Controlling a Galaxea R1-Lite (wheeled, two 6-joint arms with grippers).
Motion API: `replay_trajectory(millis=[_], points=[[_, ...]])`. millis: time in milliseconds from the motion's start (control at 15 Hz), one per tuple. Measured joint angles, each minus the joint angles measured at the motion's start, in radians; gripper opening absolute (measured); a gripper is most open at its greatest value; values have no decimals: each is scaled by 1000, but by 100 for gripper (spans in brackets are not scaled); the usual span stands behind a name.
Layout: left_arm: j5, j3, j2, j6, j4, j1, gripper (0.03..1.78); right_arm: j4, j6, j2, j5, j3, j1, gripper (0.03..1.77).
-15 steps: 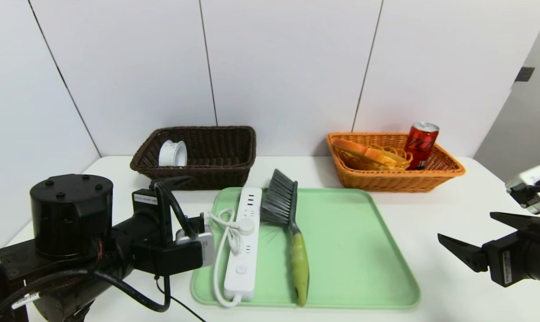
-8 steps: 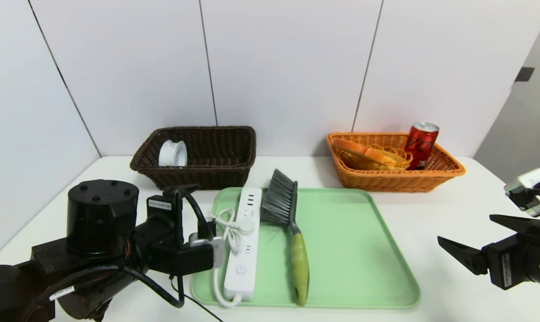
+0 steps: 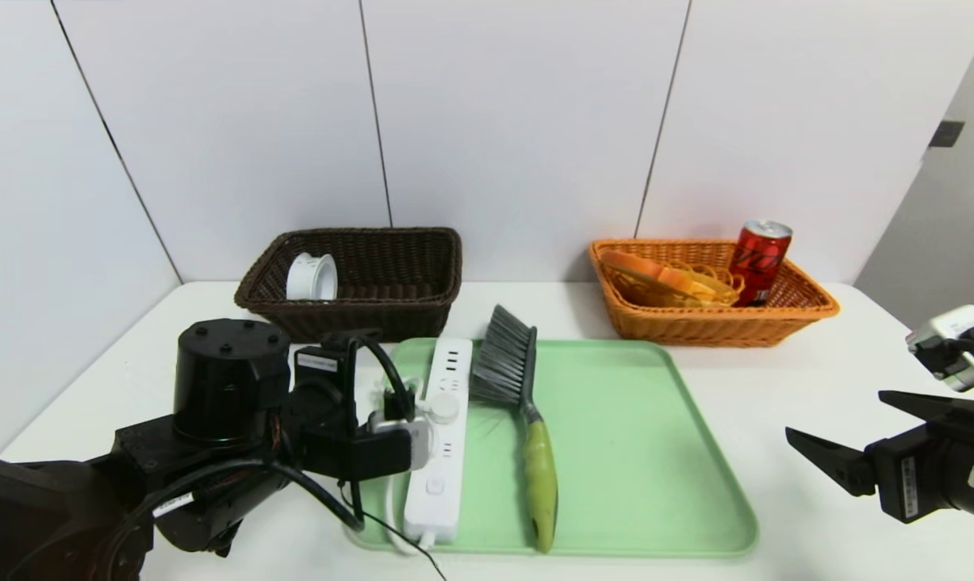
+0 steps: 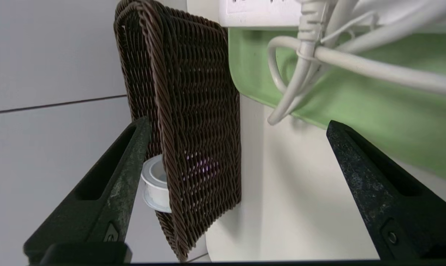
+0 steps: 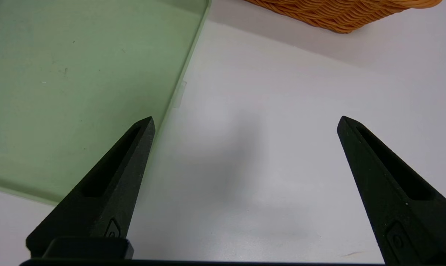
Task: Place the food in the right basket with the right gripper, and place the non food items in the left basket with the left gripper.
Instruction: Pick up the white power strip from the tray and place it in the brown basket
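Two non-food items lie on the green tray (image 3: 632, 452): a white power strip (image 3: 438, 484) and a brush (image 3: 541, 476). The power strip lies lengthwise along the tray's left part, its white cord (image 4: 389, 68) bunched beside it and partly hidden by the left arm in the head view. The brush lies just to the right of the strip, grey bristles toward the baskets and green handle toward the near edge of the tray.

The left gripper (image 4: 238, 125) hangs near the strip and cord at the left side of the tray, its fingers spread wide with nothing between them. How high it sits above the cord is hard to judge from here.

Behind the tray, to the left, stands the dark brown basket (image 3: 357, 319), with a white spool-shaped item (image 3: 312, 278) inside at its left end. Behind the tray to the right is the orange basket (image 3: 712, 327). In it, a red can (image 3: 759, 262) leans upright toward the right, and what looks like bread (image 3: 656, 274) rests at the left, with yellowish stringy stuff around it.

The right gripper (image 5: 246, 123) is idle over the white table (image 3: 785, 379), right of the tray, also wide apart and holding nothing.
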State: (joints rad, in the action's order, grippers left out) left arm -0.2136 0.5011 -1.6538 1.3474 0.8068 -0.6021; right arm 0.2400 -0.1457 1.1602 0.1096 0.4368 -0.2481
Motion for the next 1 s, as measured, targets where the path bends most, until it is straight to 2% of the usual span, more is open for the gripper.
replay_trajectory(millis=[267,1000], points=[[-1,22,-41,0,2,-27,169,56,0,29,0,4,0,170],[-4,108,-154,1,3,-37,169,58,3,44,2,5,0,170]])
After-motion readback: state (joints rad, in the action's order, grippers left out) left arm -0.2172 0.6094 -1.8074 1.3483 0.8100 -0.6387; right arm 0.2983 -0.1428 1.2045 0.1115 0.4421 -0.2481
